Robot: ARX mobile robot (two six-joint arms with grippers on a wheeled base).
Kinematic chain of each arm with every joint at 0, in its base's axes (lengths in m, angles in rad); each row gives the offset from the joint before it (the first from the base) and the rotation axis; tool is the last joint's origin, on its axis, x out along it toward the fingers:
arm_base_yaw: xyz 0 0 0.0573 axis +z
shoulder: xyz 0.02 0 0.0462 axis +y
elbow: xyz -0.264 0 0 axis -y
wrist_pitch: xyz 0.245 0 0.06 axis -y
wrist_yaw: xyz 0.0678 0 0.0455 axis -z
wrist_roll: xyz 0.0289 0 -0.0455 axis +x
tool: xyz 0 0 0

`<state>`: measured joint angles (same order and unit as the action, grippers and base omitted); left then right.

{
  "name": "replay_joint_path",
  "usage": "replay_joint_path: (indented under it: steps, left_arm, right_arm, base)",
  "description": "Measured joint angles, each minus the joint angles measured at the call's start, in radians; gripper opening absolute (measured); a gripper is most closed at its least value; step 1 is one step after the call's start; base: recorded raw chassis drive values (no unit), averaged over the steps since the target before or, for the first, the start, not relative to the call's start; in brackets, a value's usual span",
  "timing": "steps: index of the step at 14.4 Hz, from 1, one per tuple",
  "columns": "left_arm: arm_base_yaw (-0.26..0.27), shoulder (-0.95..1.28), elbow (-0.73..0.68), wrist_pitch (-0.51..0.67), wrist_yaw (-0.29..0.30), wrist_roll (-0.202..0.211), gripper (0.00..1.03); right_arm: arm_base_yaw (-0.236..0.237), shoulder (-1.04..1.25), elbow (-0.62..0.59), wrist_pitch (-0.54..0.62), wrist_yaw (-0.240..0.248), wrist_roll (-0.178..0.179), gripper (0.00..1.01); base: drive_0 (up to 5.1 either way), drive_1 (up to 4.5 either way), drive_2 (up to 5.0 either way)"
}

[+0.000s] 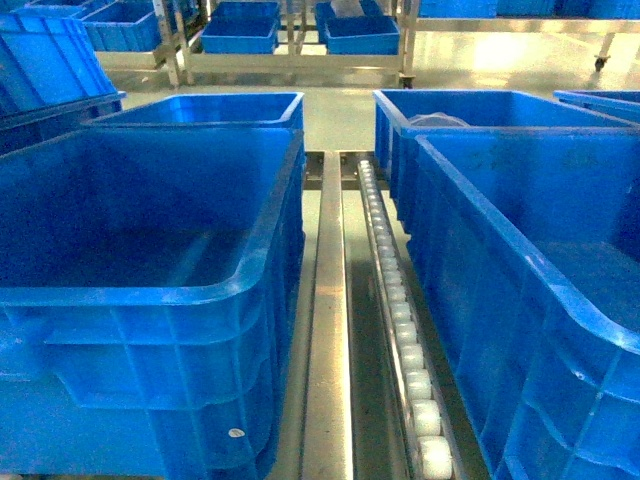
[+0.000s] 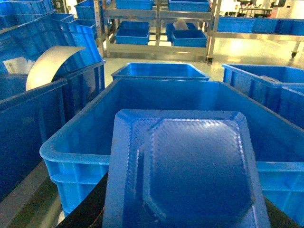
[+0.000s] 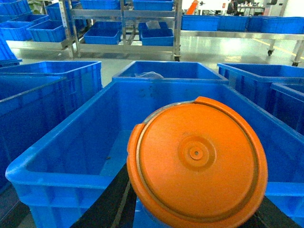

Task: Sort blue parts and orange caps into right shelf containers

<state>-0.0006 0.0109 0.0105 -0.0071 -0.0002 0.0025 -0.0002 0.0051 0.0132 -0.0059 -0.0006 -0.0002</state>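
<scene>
From the head cam I saw large bright blue plastic crates either side, the left crate (image 1: 150, 250) and the right crate (image 1: 530, 280), w/ a steel rail and white roller track (image 1: 395, 300) between them. More blue bins sat on a metal rack (image 1: 290, 50) behind. Neither arm showed there.

On the L wrist cam a flat blue rectangular plastic part (image 2: 185, 171) filled the foreground, in front of the crate, long axis running away from me. The R wrist cam showed a round orange plastic cap (image 3: 197, 159), face tilted toward the lens (in front of its crate). Each claw was closed on its item.
</scene>
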Motion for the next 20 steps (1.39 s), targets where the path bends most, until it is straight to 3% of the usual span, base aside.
replay_joint_path:
  steps: [10,11,13,15,16,17,20]
  left_arm:
    - [0.0,0.0,0.0,0.001,0.0,0.0,0.43]
    - [-0.024,0.011,-0.001,0.115,-0.049,-0.025,0.43]
    - [-0.109,0.231,0.034,0.396,-0.099,-0.029,0.43]
    - [-0.109,0.598,0.161,0.693,-0.067,-0.018,0.43]
    - [-0.092,0.835,0.277,0.844,-0.045,-0.014,0.43]
    - [-0.076,1.039,0.378,0.935,-0.05,-0.015,0.43]
    - [-0.063,1.251,0.488,0.953,-0.056,-0.026,0.43]
  right_arm:
    - [0.0,0.0,0.0,0.0,0.0,0.0,0.42]
    - [0.0,-0.002,-0.002,0.019,-0.001,-0.002,0.42]
    - [0.063,0.079,0.011,0.258,0.0,-0.013,0.42]
    - [0.05,0.467,0.086,0.591,-0.039,-0.021,0.42]
    - [0.044,0.724,0.191,0.794,-0.041,-0.02,0.42]
    - [0.045,0.942,0.299,0.91,-0.023,-0.023,0.42]
    - [0.05,1.164,0.409,0.94,0.006,-0.029,0.42]
  base:
    - [0.0,0.0,0.0]
    - [0.0,0.0,0.0]
    - [0.0,0.0,0.0]
    - [0.0,0.0,0.0]
    - [0.0,0.0,0.0]
    - [0.0,0.0,0.0]
    - [0.0,0.0,0.0]
